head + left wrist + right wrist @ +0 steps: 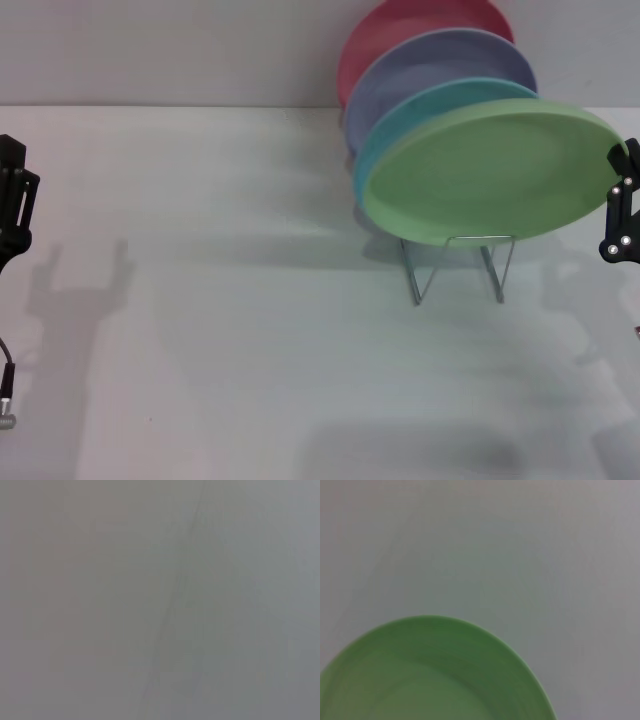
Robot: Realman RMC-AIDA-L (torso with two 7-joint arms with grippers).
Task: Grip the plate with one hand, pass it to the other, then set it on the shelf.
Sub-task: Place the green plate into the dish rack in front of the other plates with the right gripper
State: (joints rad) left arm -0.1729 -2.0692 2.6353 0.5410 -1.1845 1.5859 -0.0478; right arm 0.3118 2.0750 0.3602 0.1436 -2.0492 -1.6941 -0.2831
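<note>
**Green plate held at the front of the rack by the right end effector**

The counter (250, 330), pale and matte, fills most of the head view and is met by a wall along its far edge. Shadows of both arms are cast on it near the left and right edges.

The plate (495, 170) is seen at the front of a row of four plates, tilted so that its face is turned upward and toward the near edge. Its lower rim is above the front loops of the shelf (460, 265); whether it rests in them cannot be told. In the right wrist view the plate (435, 675) is shown from close by as a broad green arc against the counter.

Behind it, each overlapping the next, a turquoise plate (400, 125), a lavender plate (440, 65) and a red plate (400, 30) are stood toward the far edge.

The shelf's silver wire legs are planted on the counter right of centre, nearer the far edge than the near one.

The right end effector (622, 190) is closed on the plate's right rim, by the counter's right edge. The left end effector (12, 200) is kept well apart at the left edge; it is partly cut off by the frame, but it is open. Only blank grey is shown in the left wrist view.
</note>
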